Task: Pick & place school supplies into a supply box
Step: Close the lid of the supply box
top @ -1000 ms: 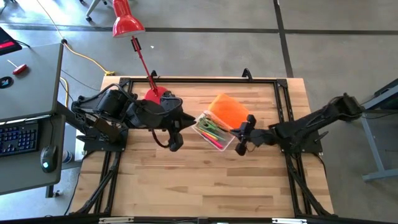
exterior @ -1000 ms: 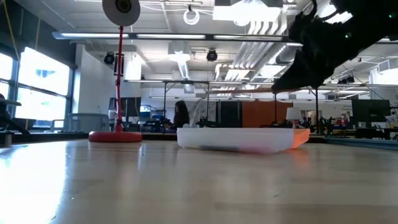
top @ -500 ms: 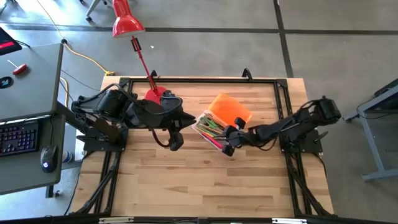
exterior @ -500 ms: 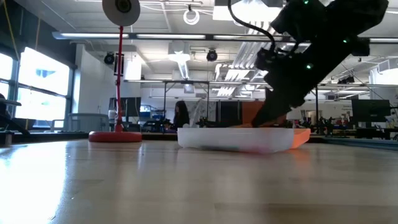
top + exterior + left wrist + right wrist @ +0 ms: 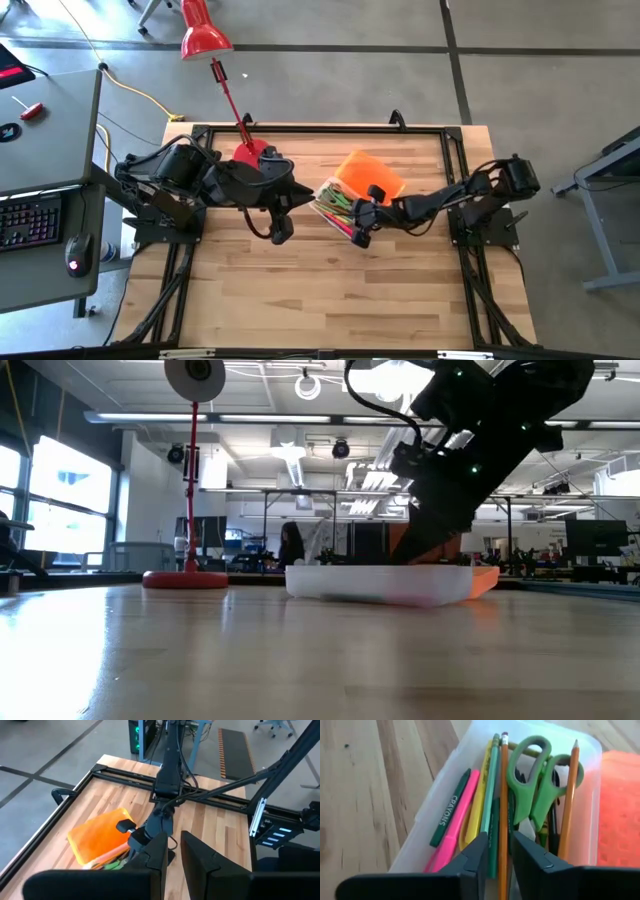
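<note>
Clear plastic supply box is being hovered over by the right gripper, fingers slightly parted, empty, arm outstretched.

The high view looks straight down on the whole table from well above, while the low view sits at tabletop level and faces level across the wood into the room, with the supply box near the middle. The left wrist view looks from the left arm across the table toward the far right side, taking in the orange lid. The right wrist view hangs very close above the open box and shares its pencils and scissors with the high view.
</note>
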Tool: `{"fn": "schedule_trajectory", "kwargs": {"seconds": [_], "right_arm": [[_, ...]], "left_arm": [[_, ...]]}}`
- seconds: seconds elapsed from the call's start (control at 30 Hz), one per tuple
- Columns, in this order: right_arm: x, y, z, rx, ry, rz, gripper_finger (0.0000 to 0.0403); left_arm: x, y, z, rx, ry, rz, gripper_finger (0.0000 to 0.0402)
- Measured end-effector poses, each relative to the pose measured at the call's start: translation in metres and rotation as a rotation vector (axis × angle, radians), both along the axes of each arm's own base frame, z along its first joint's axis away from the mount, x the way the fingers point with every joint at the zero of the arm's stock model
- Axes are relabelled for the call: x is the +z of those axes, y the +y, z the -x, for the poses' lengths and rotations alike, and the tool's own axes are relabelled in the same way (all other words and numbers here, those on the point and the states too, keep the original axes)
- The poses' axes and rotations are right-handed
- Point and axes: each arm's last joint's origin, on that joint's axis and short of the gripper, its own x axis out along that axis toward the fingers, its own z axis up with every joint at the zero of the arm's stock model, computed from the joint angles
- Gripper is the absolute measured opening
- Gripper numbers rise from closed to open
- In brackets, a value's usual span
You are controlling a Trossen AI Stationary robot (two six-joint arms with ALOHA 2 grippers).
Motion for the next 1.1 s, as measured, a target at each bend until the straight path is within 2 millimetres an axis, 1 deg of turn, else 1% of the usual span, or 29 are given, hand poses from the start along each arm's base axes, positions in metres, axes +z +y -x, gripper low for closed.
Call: {"fn": "schedule_trajectory", "kwargs": {"seconds": [0.1, 0.17, 0.27, 0.33, 0.4, 0.43, 0.5, 0.57, 0.6, 0.67, 0.73, 0.83, 0.87, 1.0, 1.07, 1.1], "right_arm": [[0.008, 0.000, -0.001, 0.044, 0.045, 0.043, 0.0081], [0.022, 0.001, 0.000, 0.089, 0.083, 0.085, 0.0088], [0.050, -0.001, 0.008, 0.073, 0.137, 0.151, 0.0093], [0.071, -0.004, 0.020, 0.035, 0.147, 0.200, 0.0094], [0.089, -0.008, 0.037, -0.011, 0.131, 0.246, 0.0094], [0.094, -0.010, 0.048, -0.035, 0.122, 0.267, 0.0094], [0.098, -0.013, 0.073, -0.095, 0.100, 0.269, 0.0094], [0.095, -0.015, 0.096, -0.157, 0.032, 0.203, 0.0094], [0.091, -0.016, 0.107, -0.183, -0.006, 0.151, 0.0094], [0.077, -0.017, 0.125, -0.238, -0.069, 0.057, 0.0094], [0.061, -0.018, 0.137, -0.289, -0.118, -0.001, 0.0094], [0.037, -0.018, 0.147, -0.302, -0.135, -0.075, 0.0091], [0.033, -0.018, 0.148, -0.295, -0.137, -0.092, 0.0086], [0.020, -0.019, 0.152, -0.320, -0.115, -0.064, 0.0043], [0.017, -0.021, 0.154, -0.354, -0.093, -0.050, 0.0015], [0.017, -0.022, 0.155, -0.366, -0.089, -0.045, 0.0008]], "left_arm": [[0.000, 0.000, 0.000, -0.006, 0.002, -0.010, 0.0083], [0.000, 0.000, 0.000, -0.009, 0.003, -0.015, 0.0083], [0.000, 0.000, 0.000, -0.008, 0.004, -0.015, 0.0083], [0.000, 0.000, 0.000, -0.008, 0.004, -0.015, 0.0083], [0.000, 0.000, 0.000, -0.006, 0.003, -0.015, 0.0083], [0.000, 0.000, 0.000, -0.005, 0.003, -0.016, 0.0083], [0.000, 0.000, 0.000, -0.004, 0.004, -0.017, 0.0083], [-0.001, 0.000, 0.000, -0.003, 0.010, -0.020, 0.0083], [-0.001, 0.001, 0.001, 0.001, 0.015, -0.025, 0.0083], [-0.002, 0.001, 0.002, 0.019, 0.027, -0.041, 0.0083], [-0.002, 0.002, 0.002, 0.046, 0.025, -0.058, 0.0083], [-0.004, 0.002, -0.002, 0.076, 0.020, -0.077, 0.0083], [-0.004, 0.002, -0.003, 0.082, 0.023, -0.082, 0.0083], [-0.008, 0.000, -0.008, 0.093, 0.031, -0.089, 0.0083], [-0.011, -0.001, -0.012, 0.100, 0.043, -0.101, 0.0083], [-0.015, -0.001, -0.016, 0.108, 0.059, -0.116, 0.0083]]}}
